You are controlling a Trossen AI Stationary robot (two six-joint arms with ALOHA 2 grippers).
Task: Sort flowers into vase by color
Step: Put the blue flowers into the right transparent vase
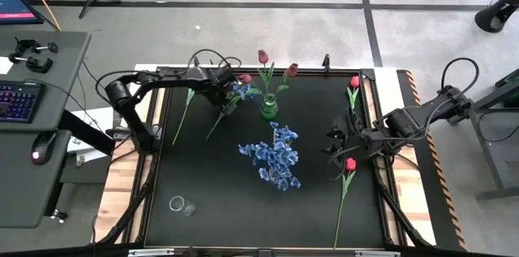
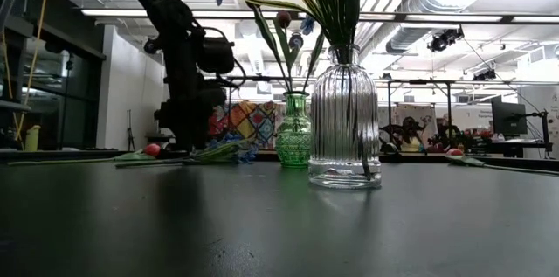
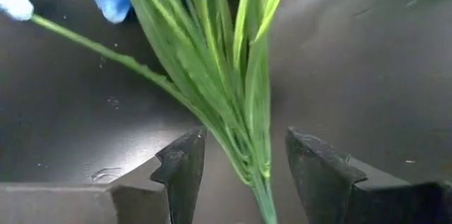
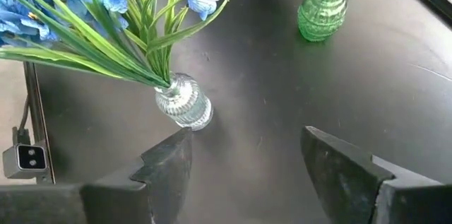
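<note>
Sprawling blue blossoms (image 1: pixel 276 156), green stems

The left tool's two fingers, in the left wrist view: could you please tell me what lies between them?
A blue flower stem with long green leaves runs between the fingers of the left tool, which stand open on either side of it.
</note>
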